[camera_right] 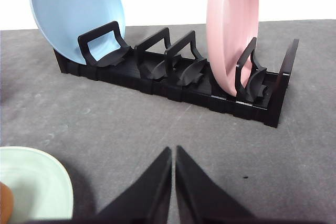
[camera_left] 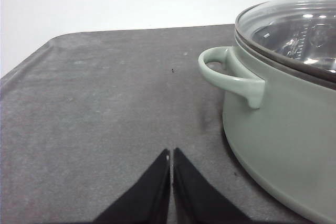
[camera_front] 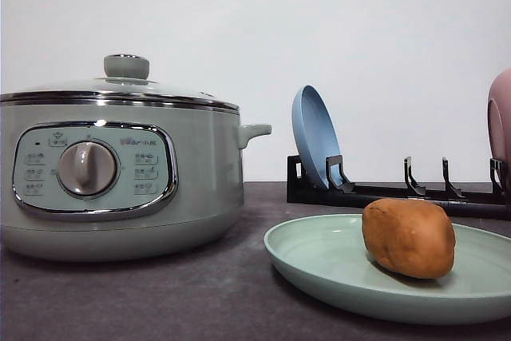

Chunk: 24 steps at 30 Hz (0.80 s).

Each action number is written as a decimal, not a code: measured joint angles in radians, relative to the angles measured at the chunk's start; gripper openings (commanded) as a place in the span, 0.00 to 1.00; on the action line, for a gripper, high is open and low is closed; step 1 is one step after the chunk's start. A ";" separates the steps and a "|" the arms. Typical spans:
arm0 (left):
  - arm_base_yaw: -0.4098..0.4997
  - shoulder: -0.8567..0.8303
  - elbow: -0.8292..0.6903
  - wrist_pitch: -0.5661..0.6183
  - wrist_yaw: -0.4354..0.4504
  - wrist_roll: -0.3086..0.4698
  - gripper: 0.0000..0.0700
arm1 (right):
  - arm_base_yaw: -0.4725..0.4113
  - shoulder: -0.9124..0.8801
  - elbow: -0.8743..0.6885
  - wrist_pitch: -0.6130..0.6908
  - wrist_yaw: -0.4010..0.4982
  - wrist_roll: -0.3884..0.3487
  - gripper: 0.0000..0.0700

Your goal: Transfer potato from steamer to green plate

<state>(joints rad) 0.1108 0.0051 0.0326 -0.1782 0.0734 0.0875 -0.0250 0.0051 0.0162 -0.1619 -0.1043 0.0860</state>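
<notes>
Orange-brown potato [camera_front: 409, 237] (smooth, oval), green plate [camera_front: 319, 257]

The potato [camera_front: 409, 238] is lying on the plate [camera_front: 319, 261], toward its right side. The steamer [camera_front: 120, 173] is standing to the left of the plate, lid [camera_front: 120, 85] sitting on it. Behind the plate, a rack [camera_front: 383, 193] is holding one dish [camera_front: 315, 137] at its left end and another [camera_front: 500, 121] at its right.
</notes>
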 measured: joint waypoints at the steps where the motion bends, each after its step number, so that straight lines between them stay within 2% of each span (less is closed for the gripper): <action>1: 0.000 0.000 0.000 0.000 0.000 0.000 0.00 | 0.000 0.000 0.000 0.000 0.000 0.000 0.00; 24: 0.000 0.000 0.000 0.000 0.000 0.000 0.00 | 0.000 0.000 0.000 0.000 0.000 0.000 0.00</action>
<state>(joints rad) 0.1108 0.0051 0.0326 -0.1783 0.0734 0.0875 -0.0250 0.0051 0.0162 -0.1619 -0.1043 0.0860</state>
